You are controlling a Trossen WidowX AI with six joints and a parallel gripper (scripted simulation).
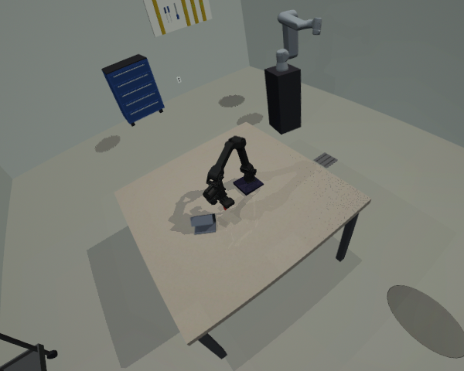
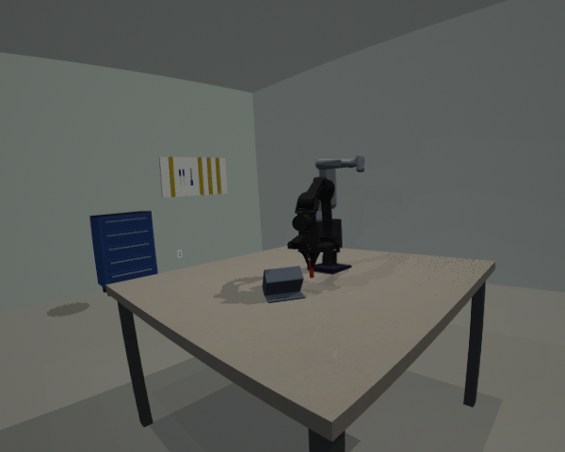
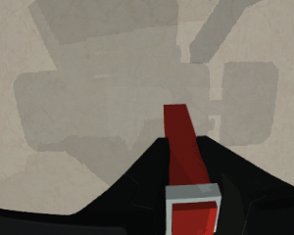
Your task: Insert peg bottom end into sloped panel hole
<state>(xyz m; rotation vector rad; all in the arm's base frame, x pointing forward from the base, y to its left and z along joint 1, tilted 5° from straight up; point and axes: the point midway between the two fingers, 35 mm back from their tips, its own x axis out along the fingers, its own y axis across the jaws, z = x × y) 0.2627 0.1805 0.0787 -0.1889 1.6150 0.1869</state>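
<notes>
My gripper (image 1: 225, 206) (image 2: 310, 266) (image 3: 181, 147) is shut on a red peg (image 1: 225, 208) (image 2: 312, 273) (image 3: 184, 157). The peg looks flat-sided, with a square red top inside a light grey rim near the wrist camera. It hangs roughly upright, its lower end a little above the table. The grey-blue sloped panel (image 1: 203, 220) (image 2: 283, 275) stands on the table beside the gripper, to its left in the top and exterior views. The panel is outside the wrist view. I cannot make out its hole in any view.
The table (image 1: 264, 255) (image 2: 350, 321) carries the panel and the arm's dark base plate (image 1: 248, 185) (image 2: 335, 267), which lies behind the gripper. Arm shadows fall on the table around the panel. A blue cabinet and a second arm on a black pedestal stand off the table.
</notes>
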